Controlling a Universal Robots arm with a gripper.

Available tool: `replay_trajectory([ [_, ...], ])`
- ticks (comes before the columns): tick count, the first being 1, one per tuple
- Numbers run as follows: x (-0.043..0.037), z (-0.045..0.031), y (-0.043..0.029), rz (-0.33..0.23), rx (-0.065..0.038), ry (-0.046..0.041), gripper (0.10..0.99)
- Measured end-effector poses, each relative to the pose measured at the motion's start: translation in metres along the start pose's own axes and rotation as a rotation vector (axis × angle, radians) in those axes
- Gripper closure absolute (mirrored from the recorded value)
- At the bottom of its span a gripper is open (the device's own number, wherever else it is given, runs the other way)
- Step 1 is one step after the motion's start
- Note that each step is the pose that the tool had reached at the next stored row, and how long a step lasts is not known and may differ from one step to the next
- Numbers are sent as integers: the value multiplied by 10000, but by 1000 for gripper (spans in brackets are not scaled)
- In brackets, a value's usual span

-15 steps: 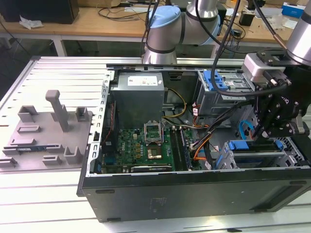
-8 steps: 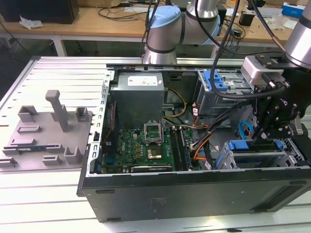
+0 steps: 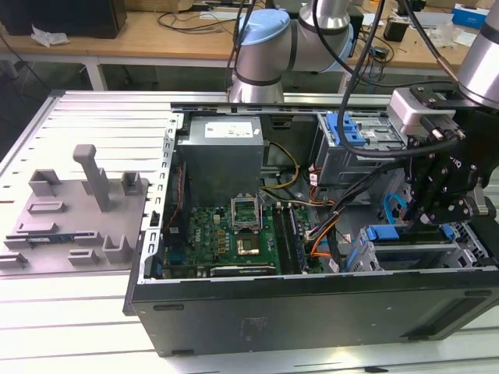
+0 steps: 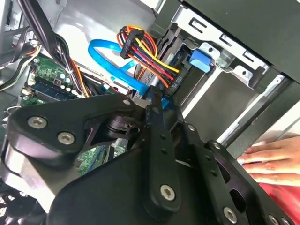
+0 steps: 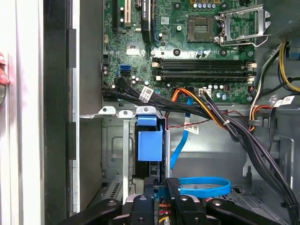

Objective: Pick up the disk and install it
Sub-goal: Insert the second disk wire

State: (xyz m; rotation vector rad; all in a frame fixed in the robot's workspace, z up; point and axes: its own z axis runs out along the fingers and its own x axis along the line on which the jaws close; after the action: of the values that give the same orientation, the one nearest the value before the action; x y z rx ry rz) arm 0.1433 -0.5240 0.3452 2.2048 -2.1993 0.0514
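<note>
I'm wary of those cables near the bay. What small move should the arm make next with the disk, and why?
Probably a short, slow press of the disk straight into the drive bay, I'd judge. The gripper is right at it, its blue carrier looks already seated between the bay walls, and the blue cable and coloured power wires lie close beside.

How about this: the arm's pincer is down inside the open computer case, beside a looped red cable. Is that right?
Not quite. The looped cable beside the pincer is blue, not red, as the first wrist view shows. The rest holds: in the exterior view the pincer is down inside the open computer case.
</note>
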Motion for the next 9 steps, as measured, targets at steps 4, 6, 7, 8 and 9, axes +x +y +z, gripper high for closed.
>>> replay_trajectory([
  [4,-13,-147,-1,0,1,0,847],
  [6,-14,-209,-1,0,1,-1,847],
  [7,-15,-238,-1,0,1,-1,847],
  [8,-16,-269,-1,0,1,-1,847],
  [9,-17,-326,-2,-1,1,0,859],
])
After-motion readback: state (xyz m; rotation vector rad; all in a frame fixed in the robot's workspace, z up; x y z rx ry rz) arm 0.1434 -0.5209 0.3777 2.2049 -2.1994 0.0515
